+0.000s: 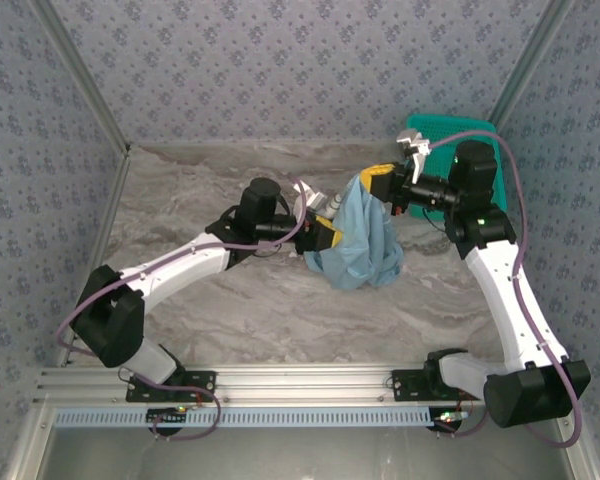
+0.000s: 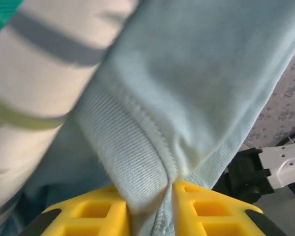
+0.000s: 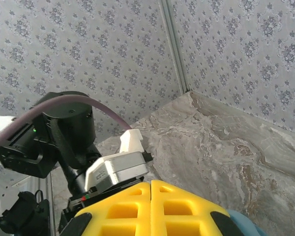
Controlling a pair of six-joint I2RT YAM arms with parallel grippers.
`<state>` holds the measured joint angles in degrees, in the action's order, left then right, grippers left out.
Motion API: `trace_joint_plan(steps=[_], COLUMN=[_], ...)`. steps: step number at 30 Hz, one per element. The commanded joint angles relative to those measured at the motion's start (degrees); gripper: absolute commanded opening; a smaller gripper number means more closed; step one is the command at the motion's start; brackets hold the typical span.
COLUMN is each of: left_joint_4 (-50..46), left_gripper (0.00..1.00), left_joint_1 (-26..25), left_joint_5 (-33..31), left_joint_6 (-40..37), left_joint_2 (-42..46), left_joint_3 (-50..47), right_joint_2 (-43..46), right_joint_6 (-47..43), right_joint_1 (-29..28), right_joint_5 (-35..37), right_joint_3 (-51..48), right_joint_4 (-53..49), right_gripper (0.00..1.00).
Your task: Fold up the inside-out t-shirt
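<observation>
The inside-out t-shirt (image 1: 365,240) is a light-blue bundle hanging over the middle of the marble table, its peak gathered at my right gripper (image 1: 378,180). That gripper is shut, and the cloth hangs from it. In the right wrist view its yellow fingers (image 3: 151,184) meet, with a sliver of blue t-shirt (image 3: 243,227) below them. My left gripper (image 1: 325,235) is at the bundle's left side. In the left wrist view its yellow fingers (image 2: 169,189) pinch a ribbed, stitched edge of the t-shirt (image 2: 196,73).
A teal mesh basket (image 1: 450,128) sits in the back right corner, behind the right arm. Patterned walls close in the table (image 1: 230,310) on three sides. The left arm's wrist (image 3: 64,137) is close in front of the right gripper.
</observation>
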<state>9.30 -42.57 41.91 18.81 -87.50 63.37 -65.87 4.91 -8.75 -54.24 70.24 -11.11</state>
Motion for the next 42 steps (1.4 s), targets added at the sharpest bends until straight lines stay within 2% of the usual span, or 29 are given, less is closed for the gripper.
trace_joint_plan(steps=[1,6,8,10,11,13,15,17,19,22,25,29,32,39,41,42], left_joint_4=[1.72,2.52,3.28,3.75,3.89,3.82,1.29,-0.65,-1.59,-3.32,-4.57,-6.29,-6.51,-5.96,-6.05,-6.18], left_gripper=[0.18,0.05,0.00,0.00,0.00,0.00,0.00,0.00,0.00,0.00,0.00,0.00,0.00,0.00,0.00,0.00], left_joint_1=[-0.49,-0.66,-0.67,-0.49,-0.36,0.15,1.28,2.16,2.42,2.72,2.87,2.92,2.79,2.54,2.32,2.30], left_joint_5=[2.79,2.87,2.97,0.65,-1.99,-8.93,-13.45,-14.81,-15.11,-15.25,-15.95,-16.77,-16.71,-16.08,-16.07,-16.27], left_joint_6=[0.07,1.08,2.57,4.17,4.75,6.63,8.09,8.79,8.64,8.44,8.91,9.53,9.84,10.28,10.07,9.95], left_joint_2=[0.36,2.36,4.02,7.02,9.02,12.84,14.86,15.26,14.94,14.02,13.45,12.86,12.73,13.06,12.90,12.94], left_joint_3=[1.93,0.35,0.43,0.67,0.56,0.49,2.17,4.03,5.48,7.51,8.64,9.73,9.89,9.66,9.66,9.66], right_joint_2=[1.18,0.45,-0.69,-2.92,-4.83,-9.04,-12.03,-10.74,-6.71,1.38,8.09,11.50,9.56,2.27,0.83,0.35], right_joint_6=[0.26,1.41,1.76,3.52,4.51,3.20,-0.77,-5.36,-10.28,-13.70,-15.51,-17.01,-16.39,-13.16,-12.73,-12.65], right_joint_1=[0.33,0.46,0.18,-0.99,-2.18,-5.38,-10.33,-14.37,-17.92,-19.48,-20.43,-24.15,-28.37,-31.71,-32.10,-32.19], right_joint_5=[1.32,6.01,12.27,22.08,30.30,44.00,57.92,64.06,62.30,51.36,44.41,40.71,42.42,42.69,42.95,42.50], right_joint_3=[-0.02,0.75,1.44,2.90,4.91,10.84,16.27,16.59,13.10,5.84,-0.22,-4.98,-5.29,-5.56,-5.29,-5.04], right_joint_4=[1.65,2.25,0.93,-2.59,-6.70,-18.29,-27.97,-28.77,-24.72,-17.24,-12.65,-11.04,-10.10,-4.33,-2.97,-2.45], right_gripper=[0.00,0.00,0.00,0.00,0.03,0.14,0.30,0.36,0.41,0.48,0.54,0.63,0.62,0.58,0.54,0.48])
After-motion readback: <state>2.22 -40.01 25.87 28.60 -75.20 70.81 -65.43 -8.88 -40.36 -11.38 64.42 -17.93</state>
